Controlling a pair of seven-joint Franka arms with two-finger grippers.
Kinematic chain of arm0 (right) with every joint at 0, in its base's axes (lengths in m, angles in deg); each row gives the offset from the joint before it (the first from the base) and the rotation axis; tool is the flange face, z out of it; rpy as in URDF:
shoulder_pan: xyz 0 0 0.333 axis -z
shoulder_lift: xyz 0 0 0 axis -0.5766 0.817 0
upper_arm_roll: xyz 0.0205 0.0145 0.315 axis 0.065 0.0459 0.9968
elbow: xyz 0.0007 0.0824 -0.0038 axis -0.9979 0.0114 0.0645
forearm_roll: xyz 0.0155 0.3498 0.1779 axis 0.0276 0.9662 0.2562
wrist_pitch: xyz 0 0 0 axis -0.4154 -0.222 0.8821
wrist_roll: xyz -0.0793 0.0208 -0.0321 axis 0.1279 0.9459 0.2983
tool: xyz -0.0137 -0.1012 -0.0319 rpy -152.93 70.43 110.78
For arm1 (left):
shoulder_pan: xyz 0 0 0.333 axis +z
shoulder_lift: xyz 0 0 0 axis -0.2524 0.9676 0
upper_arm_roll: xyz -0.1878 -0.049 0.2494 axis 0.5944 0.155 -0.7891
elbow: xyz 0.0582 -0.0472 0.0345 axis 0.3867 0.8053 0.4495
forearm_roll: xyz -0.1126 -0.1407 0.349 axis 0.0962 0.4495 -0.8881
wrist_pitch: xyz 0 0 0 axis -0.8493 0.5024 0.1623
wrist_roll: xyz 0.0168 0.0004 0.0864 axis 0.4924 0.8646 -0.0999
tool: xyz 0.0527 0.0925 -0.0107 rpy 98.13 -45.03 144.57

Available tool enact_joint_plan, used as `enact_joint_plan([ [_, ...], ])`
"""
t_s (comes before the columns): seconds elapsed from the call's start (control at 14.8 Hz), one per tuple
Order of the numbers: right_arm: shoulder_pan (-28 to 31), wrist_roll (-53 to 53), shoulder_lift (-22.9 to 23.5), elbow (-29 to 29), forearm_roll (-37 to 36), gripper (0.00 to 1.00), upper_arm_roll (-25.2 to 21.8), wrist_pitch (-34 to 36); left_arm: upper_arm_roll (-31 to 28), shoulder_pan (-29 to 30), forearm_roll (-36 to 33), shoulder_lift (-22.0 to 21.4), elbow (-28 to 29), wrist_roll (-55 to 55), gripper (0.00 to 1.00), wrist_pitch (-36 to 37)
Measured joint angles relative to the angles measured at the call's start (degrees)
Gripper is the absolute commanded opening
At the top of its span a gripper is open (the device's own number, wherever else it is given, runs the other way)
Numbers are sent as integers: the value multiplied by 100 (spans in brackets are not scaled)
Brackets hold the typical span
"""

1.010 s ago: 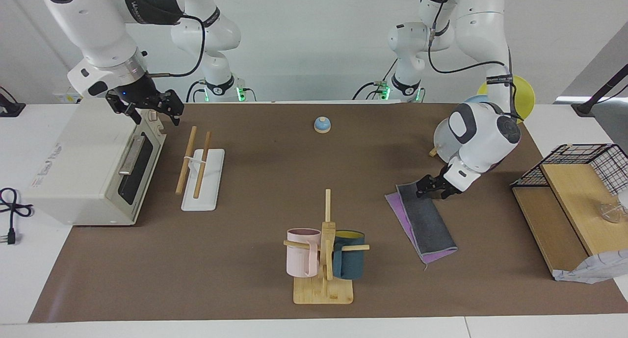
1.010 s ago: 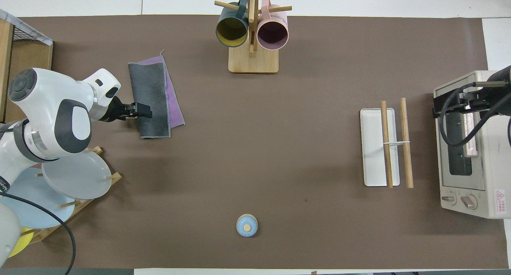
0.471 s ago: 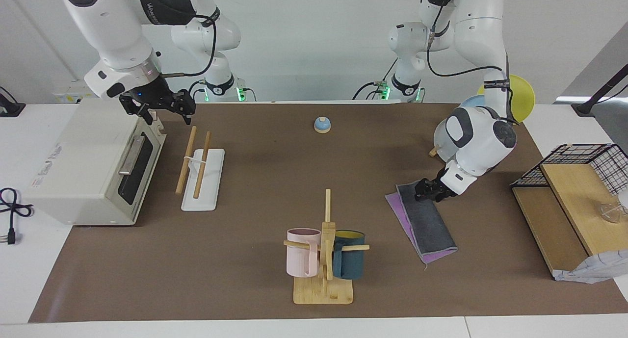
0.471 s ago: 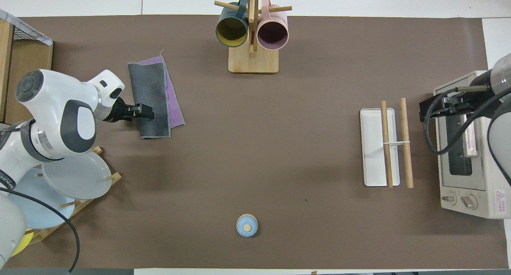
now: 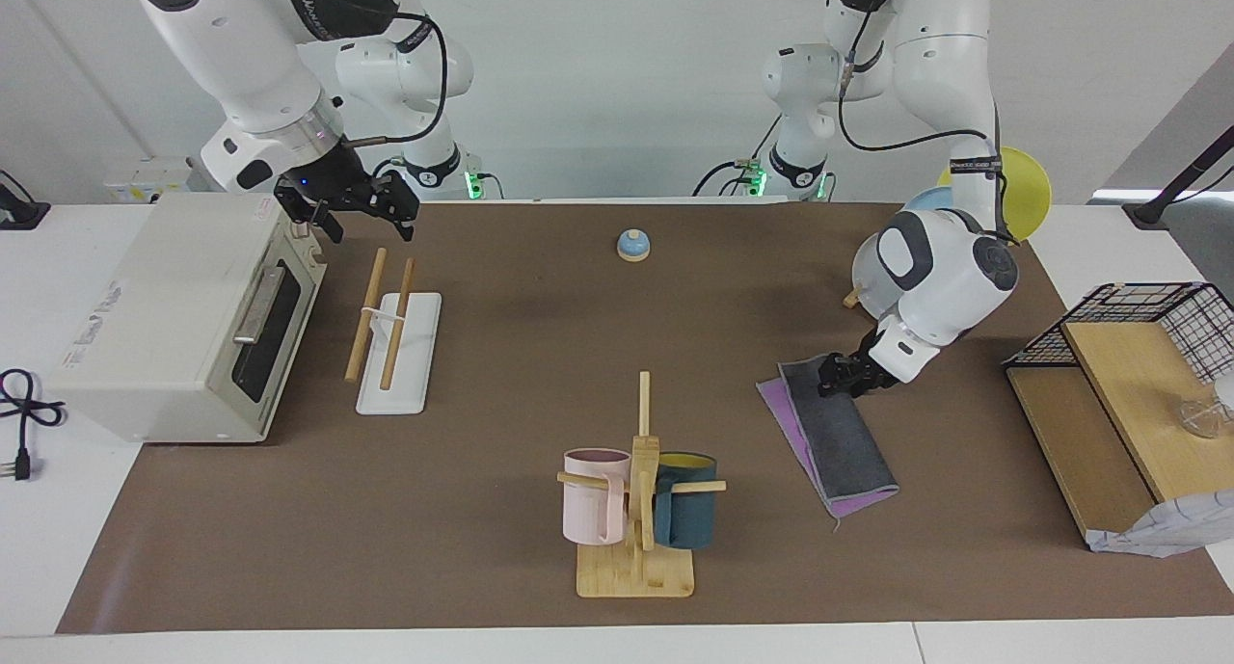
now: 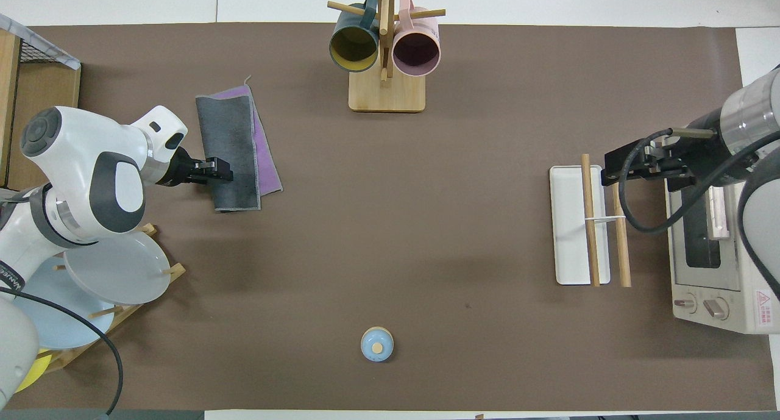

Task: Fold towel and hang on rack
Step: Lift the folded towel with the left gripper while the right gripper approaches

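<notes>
The towel (image 5: 841,439) lies folded on the table toward the left arm's end, dark grey face up with purple showing along its edges; it also shows in the overhead view (image 6: 234,149). My left gripper (image 5: 841,375) is low at the towel's edge nearest the robots, touching or just over it, and also shows in the overhead view (image 6: 219,167). The rack (image 5: 416,341), two wooden rails on a white base, stands toward the right arm's end and also shows in the overhead view (image 6: 567,225). My right gripper (image 5: 352,209) is open and empty, raised over the rack's end beside the toaster oven.
A toaster oven (image 5: 183,317) stands beside the rack. A mug tree (image 5: 636,491) with pink and blue mugs stands farther from the robots, mid-table. A small blue bell (image 5: 632,246) sits near the robots. A plate stand (image 6: 103,274) and a wooden shelf (image 5: 1109,404) flank the towel.
My right gripper has moved from over the toaster oven to over the rack's end. My left gripper has shifted slightly at the towel's edge. The towel has not moved.
</notes>
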Motion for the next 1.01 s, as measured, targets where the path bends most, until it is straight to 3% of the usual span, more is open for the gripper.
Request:
enact_joint_plan([
  [0.34, -498, -1169, -104, 655, 865, 100, 17, -1371, 8, -1, 189, 5, 8, -1, 2, -2],
  [0.61, -1190, -2510, -132, 1299, 1213, 100, 46, -2391, 10, -1, 293, 29, 17, -2, 0, -2],
  [1.01, -1532, -3695, -123, 1729, 1949, 100, 50, -3341, 5, 8, 333, 20, -227, -533, 0, 192],
])
